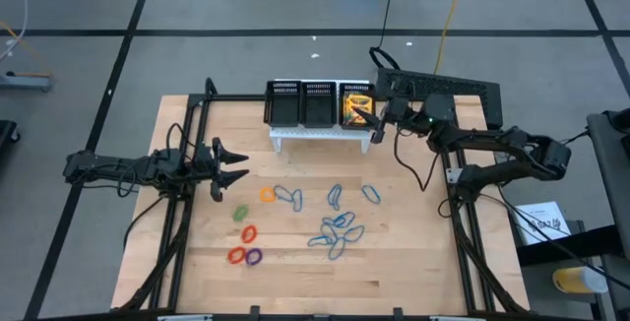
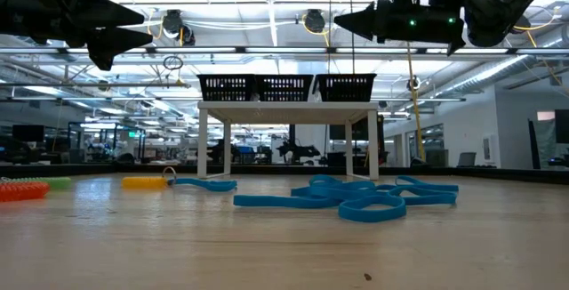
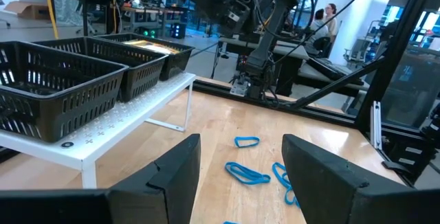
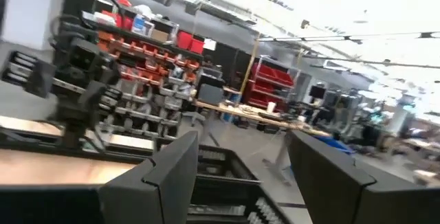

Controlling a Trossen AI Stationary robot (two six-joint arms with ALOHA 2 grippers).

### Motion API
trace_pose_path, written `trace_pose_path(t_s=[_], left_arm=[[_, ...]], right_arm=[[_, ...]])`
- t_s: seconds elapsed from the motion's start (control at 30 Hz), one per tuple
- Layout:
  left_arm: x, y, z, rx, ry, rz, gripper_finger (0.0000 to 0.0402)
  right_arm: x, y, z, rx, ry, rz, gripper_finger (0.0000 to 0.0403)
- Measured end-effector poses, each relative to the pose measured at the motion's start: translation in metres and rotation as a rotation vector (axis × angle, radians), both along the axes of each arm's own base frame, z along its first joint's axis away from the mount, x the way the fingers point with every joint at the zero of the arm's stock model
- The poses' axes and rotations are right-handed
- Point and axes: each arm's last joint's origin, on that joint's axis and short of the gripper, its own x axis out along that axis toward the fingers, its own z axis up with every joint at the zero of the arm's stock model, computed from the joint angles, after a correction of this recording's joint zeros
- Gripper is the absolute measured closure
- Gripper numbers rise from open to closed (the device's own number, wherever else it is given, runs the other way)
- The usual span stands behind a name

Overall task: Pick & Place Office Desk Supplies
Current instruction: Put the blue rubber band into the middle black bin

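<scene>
**Boxes binned, loops next**

High view: crayon boxes (image 1: 354, 105) in organiser's (image 1: 317, 103) right bin; right gripper (image 1: 375, 123) spread, empty, just beside. Blue loops (image 1: 337, 232) mid-table.

Left wrist: left gripper (image 3: 240, 176) spread, empty. Drop straight, pinch one loop's edge.

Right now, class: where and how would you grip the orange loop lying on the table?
Probably from straight above, fingers straddling one side of the band: the orange loop lies flat, thin and hollow, just left of a blue loop, so its left side is clearest.
</scene>
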Motion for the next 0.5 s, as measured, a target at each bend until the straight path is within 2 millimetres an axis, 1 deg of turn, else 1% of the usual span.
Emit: trace_pose_path(t_s=[0.1, 0.2, 0.3, 0.4, 0.5], left_arm=[[0.000, 0.000, 0.000, 0.000, 0.000, 0.000, 0.0185], [0.000, 0.000, 0.000, 0.000, 0.000, 0.000, 0.0185], [0.000, 0.000, 0.000, 0.000, 0.000, 0.000, 0.0186], [0.000, 0.000, 0.000, 0.000, 0.000, 0.000, 0.0185], [0.000, 0.000, 0.000, 0.000, -0.001, 0.000, 0.0185]], right_arm=[[0.004, 0.014, 0.004, 0.033, -0.019, 0.072, 0.0188], [0.006, 0.037, 0.012, 0.014, -0.037, 0.158, 0.0188], [0.005, 0.061, 0.020, -0.013, -0.039, 0.230, 0.0188], [0.000, 0.078, 0.028, 0.076, -0.021, 0.227, 0.0188], [-0.004, 0.089, 0.041, 0.192, 0.094, 0.190, 0.0188]])
